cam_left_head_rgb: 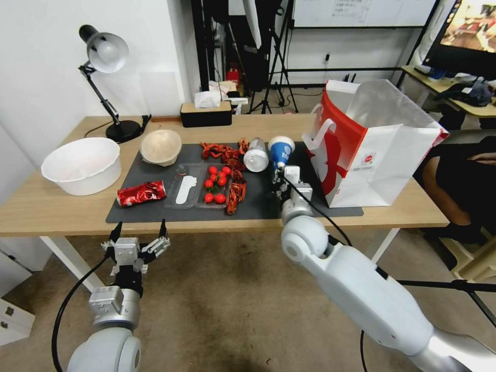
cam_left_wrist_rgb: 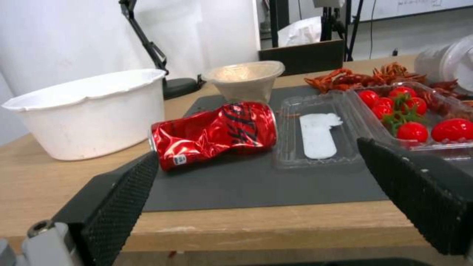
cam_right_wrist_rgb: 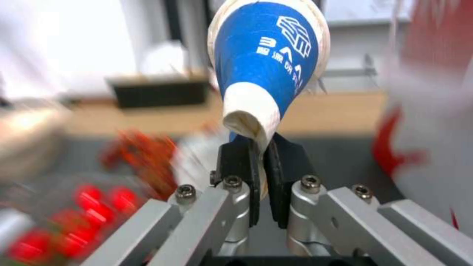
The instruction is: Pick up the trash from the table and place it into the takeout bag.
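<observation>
Right wrist view: right claw [cam_right_wrist_rgb: 261, 162] pinched tight on the flattened base of the blue-and-white paper cup [cam_right_wrist_rgb: 268, 62], held above the dark mat [cam_left_head_rgb: 258, 204] beside the takeout bag [cam_left_head_rgb: 372, 150]. Left claw [cam_left_head_rgb: 139, 238] spread wide, off the counter [cam_left_head_rgb: 51, 206] edge, facing the crushed red can [cam_left_wrist_rgb: 214, 133]

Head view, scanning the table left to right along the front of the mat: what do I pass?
Round white bowl → crushed red drink can → clear plastic tray of red tomatoes → right gripper pinching blue-and-white paper cup → red-and-white takeout bag.
</observation>
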### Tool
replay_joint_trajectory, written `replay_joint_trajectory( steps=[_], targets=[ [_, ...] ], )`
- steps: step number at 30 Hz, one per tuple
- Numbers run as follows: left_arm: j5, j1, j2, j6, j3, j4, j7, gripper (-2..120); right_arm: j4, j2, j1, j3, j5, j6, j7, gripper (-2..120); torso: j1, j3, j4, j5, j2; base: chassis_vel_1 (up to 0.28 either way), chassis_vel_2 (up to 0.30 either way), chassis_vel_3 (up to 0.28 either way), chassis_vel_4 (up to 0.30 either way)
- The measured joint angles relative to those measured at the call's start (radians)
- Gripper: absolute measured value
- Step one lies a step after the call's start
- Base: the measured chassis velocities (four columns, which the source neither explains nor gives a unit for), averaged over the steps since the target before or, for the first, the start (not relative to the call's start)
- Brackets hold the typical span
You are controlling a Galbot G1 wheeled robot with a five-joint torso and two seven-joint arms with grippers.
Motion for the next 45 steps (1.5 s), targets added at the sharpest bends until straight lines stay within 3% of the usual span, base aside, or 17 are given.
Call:
replay_joint_trajectory(
  steps=[3,16,21,25,27,28,29,32,34,40,42,44,45],
  targets=[
    [0.001,0.000,-0.001,0.000,0.001,0.000,0.000,100,0.060,-0.029,-0.003,0.025,0.005,0.030,-0.064,3,0.000,0.000,0.0000,0.0001,0.000,0.000,0.000,0.000,0.000],
    [0.004,0.000,-0.003,0.000,0.003,0.000,0.000,100,0.138,-0.076,0.010,0.079,0.022,0.082,-0.160,3,0.000,0.000,0.0001,0.0000,0.000,0.000,0.000,0.000,0.000],
    [0.011,0.000,-0.006,0.000,0.006,0.000,0.000,100,0.211,-0.138,0.060,0.184,0.074,0.099,-0.206,3,0.000,0.000,0.0001,-0.0001,0.000,0.000,0.000,0.000,0.000],
    [0.016,0.000,-0.010,0.000,0.011,0.000,0.001,100,0.239,-0.192,0.112,0.266,0.119,0.052,-0.160,3,0.000,0.000,0.0001,-0.0001,0.000,0.000,0.000,0.000,0.000],
    [0.020,0.001,-0.014,0.000,0.016,0.000,0.001,100,0.240,-0.233,0.155,0.315,0.183,-0.046,-0.018,3,0.000,0.000,-0.0002,-0.0001,0.000,0.000,0.000,0.000,0.000],
    [0.020,0.001,-0.014,0.000,0.016,0.000,0.001,100,0.240,-0.233,0.155,0.315,0.183,-0.046,-0.018,3,0.000,0.000,-0.0002,-0.0001,0.000,0.000,0.000,0.000,0.000],
    [0.022,0.001,-0.016,-0.001,0.018,0.000,0.002,100,0.217,-0.252,0.177,0.335,0.215,-0.089,0.058,6,0.000,0.000,0.0001,-0.0001,0.000,0.000,0.000,0.000,0.000],
    [0.023,0.001,-0.018,-0.003,0.020,0.000,0.002,100,0.181,-0.265,0.186,0.351,0.222,-0.125,0.110,14,0.000,0.000,0.0000,0.0001,0.000,0.000,0.000,0.000,0.000],
    [0.024,0.006,-0.018,-0.012,0.021,0.000,0.002,100,0.124,-0.263,0.189,0.359,0.262,-0.204,0.193,25,0.000,0.000,0.0000,0.0003,0.000,0.000,0.000,0.000,0.000],
    [0.024,0.013,-0.018,-0.020,0.016,-0.001,0.002,100,0.101,-0.238,0.190,0.353,0.290,-0.233,0.222,43,0.000,0.000,0.0002,-0.0002,0.000,0.000,0.000,0.000,0.000],
    [0.027,0.015,-0.017,-0.023,0.011,-0.003,0.002,100,0.097,-0.230,0.192,0.350,0.292,-0.236,0.223,55,0.000,0.000,0.0001,-0.0002,0.000,0.000,0.000,0.000,0.000],
    [0.027,0.015,-0.017,-0.023,0.011,-0.003,0.002,100,0.097,-0.229,0.192,0.350,0.292,-0.236,0.223,57,0.000,0.000,0.0001,-0.0002,0.000,0.000,0.000,0.000,0.000],
    [0.027,0.015,-0.016,-0.024,0.011,-0.003,0.002,100,0.097,-0.227,0.192,0.351,0.292,-0.237,0.223,65,0.000,0.000,0.0001,-0.0002,0.000,0.000,0.000,0.000,0.000]
  ],
)
